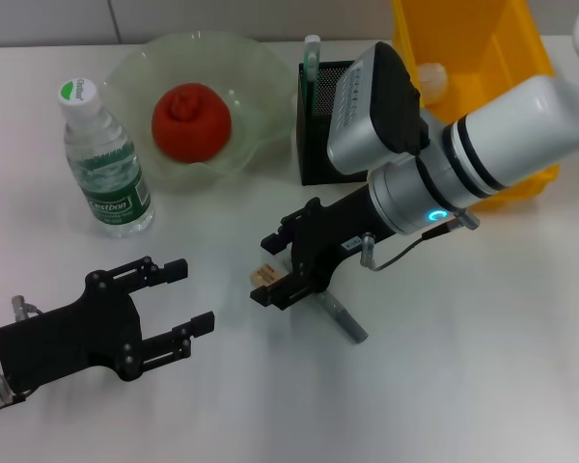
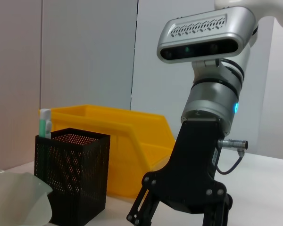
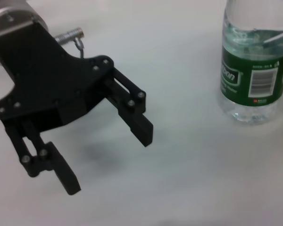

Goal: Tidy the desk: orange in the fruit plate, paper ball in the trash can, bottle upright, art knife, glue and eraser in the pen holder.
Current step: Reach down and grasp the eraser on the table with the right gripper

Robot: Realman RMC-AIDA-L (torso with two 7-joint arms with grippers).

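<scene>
The orange lies in the pale green fruit plate. The water bottle stands upright left of it, also in the right wrist view. The glue stick stands in the black mesh pen holder. The paper ball lies in the yellow trash bin. My right gripper is open and low over the table, with a small tan eraser between its fingers. The grey art knife lies on the table under that gripper. My left gripper is open and empty at the front left.
The left wrist view shows the right gripper from the front, the pen holder, the glue, the yellow bin and the plate's edge. The right wrist view shows the left gripper.
</scene>
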